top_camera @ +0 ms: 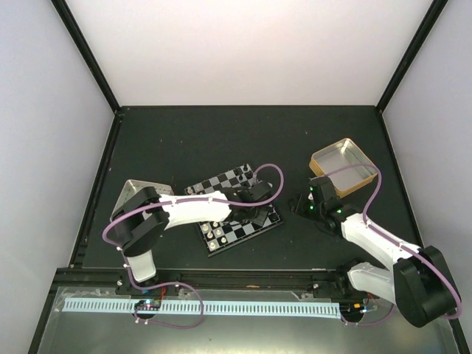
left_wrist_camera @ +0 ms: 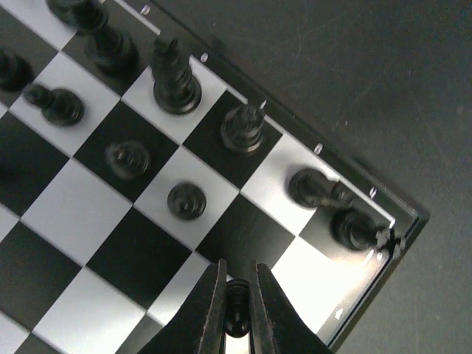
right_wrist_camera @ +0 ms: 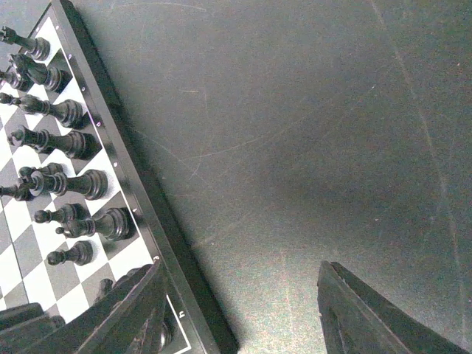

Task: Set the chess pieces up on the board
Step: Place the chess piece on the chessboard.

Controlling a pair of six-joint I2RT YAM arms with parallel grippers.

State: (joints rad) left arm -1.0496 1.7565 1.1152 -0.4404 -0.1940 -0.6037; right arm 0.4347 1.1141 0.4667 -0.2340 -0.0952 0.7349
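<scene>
- The left gripper (left_wrist_camera: 237, 284) is clamped shut on one small black pawn (left_wrist_camera: 236, 316). The pawn sits pinched by its top between the two fingers, which keeps it hanging upright for setting down.
- It hovers over the board (left_wrist_camera: 66, 214) near the corner. My guess is the pawn is bound for one of the two free squares just ahead of the gripper, at the corner end of the pawn row.
- Beyond the left gripper I count six taller black pieces (left_wrist_camera: 175, 77) in the edge row. In front of them stand four black pawns (left_wrist_camera: 186, 200), one cut off by the frame. The held pawn makes eleven black pieces.
- The black side looks nearly filled, and the row is built outward toward the corner.
- The right gripper (right_wrist_camera: 242, 276) has its fingers spread wide and holds nothing. It hangs low over bare worktop (right_wrist_camera: 310, 147) with the board's edge against its left finger, apparently parked clear of the other arm's reach.
- From above, a few cream pieces (top_camera: 214, 232) stand at the board's near end, behind the left gripper. They are too small to count.
- One gold tin (top_camera: 343, 164) lies just beyond the right gripper, and one silver tray (top_camera: 133, 193) sits back by the left arm's elbow.
</scene>
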